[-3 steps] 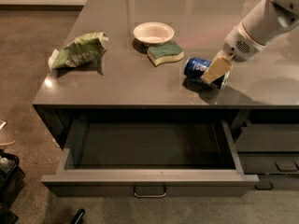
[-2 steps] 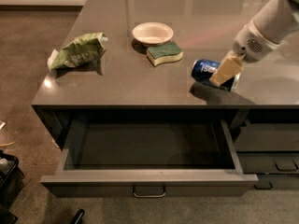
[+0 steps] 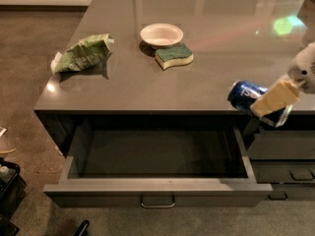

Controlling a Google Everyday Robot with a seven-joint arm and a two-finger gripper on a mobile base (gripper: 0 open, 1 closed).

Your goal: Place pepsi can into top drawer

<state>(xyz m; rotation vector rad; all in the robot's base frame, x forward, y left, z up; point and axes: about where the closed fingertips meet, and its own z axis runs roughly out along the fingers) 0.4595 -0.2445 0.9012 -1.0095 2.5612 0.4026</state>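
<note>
Pepsi can [image 3: 243,95]: dark blue with white lettering, held on its side, up and to the right of the top drawer [image 3: 157,186], just above that drawer's back right corner and level with the front edge of the counter [image 3: 197,82] that overhangs it. Outside the drawer, apart from its walls. Gripper [image 3: 267,106]: likewise up and right of the drawer, clamped on the can's right end, with the tan finger pad [image 3: 275,97] laid across the can's near side and the second finger hidden behind it. White arm segment [image 3: 304,69]: entering at the right edge of view, further right of the drawer than the can. Top drawer: pulled out toward the camera, wide and shallow, dark grey, interior in shadow, small metal bar handle [image 3: 157,201] at the centre of its front. Narrower grey drawers [image 3: 280,149]: shut, stacked just right of the top drawer, below the can. On the counter, behind the drawer: white bowl [image 3: 161,34] roughly above the drawer's middle, well back; green-and-yellow sponge [image 3: 173,56] just in front of the bowl, slightly right, close beside it; crumpled green bag [image 3: 81,55] above the drawer's left end, well apart from bowl and sponge. Contact between can and counter surface: cannot tell.
</note>
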